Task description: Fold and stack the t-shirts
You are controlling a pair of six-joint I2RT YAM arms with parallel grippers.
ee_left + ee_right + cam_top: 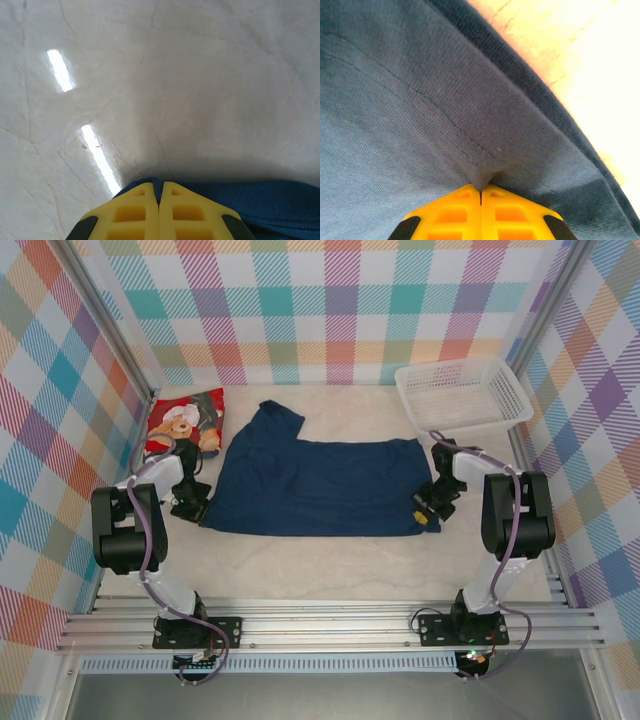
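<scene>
The dark navy t-shirt (pixel 315 480) lies spread flat on the table, one sleeve folded up at the back. My left gripper (pixel 192 506) sits at its near left corner, shut on the ribbed blue hem (pixel 260 205), which is pinched between the yellow fingers (pixel 135 212). At the near right corner my right gripper (pixel 428 508) is shut on a pinch of the navy cloth (pixel 445 115), which puckers into the closed yellow fingers (pixel 510 215). The red t-shirt (pixel 187 422) with the teddy-bear picture lies folded at the back left.
A white mesh basket (pixel 462 395) stands at the back right corner. Checked cloth walls close in the table on three sides. Bare marble table (pixel 330 565) runs between the navy shirt and the arm bases.
</scene>
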